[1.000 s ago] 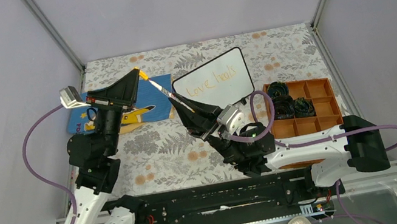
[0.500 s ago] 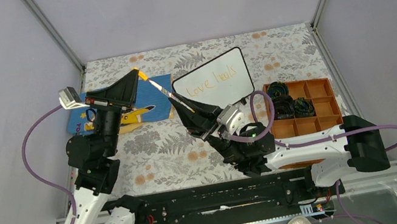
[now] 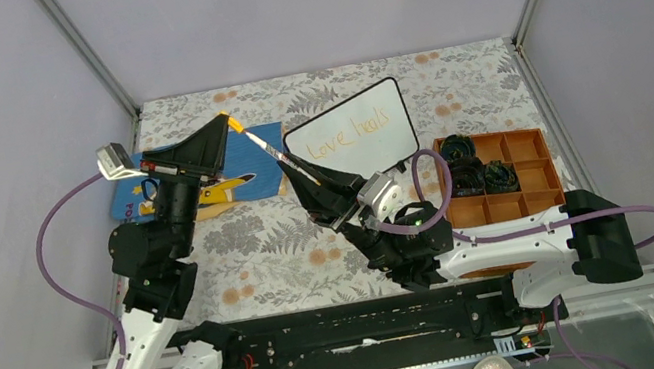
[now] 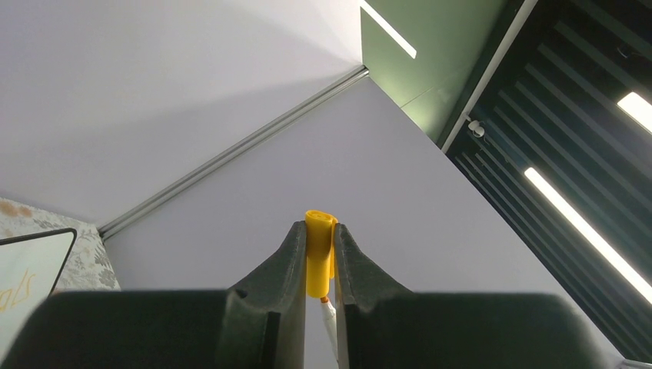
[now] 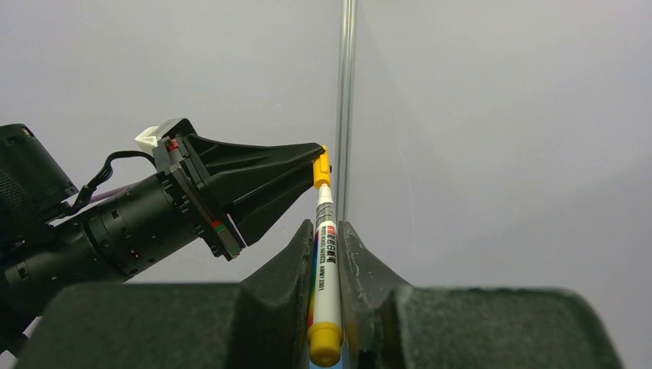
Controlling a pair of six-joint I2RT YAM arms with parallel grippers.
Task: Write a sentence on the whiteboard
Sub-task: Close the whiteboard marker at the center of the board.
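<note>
Top external view: my left gripper pinches the yellow cap. My right gripper grips the marker.

Pale lavender walls on three sides; metal corner posts. Floral-print table cover below. Overhead: dark slatted ceiling, bright light strips, green panel.

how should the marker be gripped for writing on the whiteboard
Grip the marker on its straight barrel along its rear half, coming from the tail end so the body lies along the jaws, as the right gripper holds it now. That likely stops it swinging and leaves the tip end free, where the left gripper pinches the cap.
</note>
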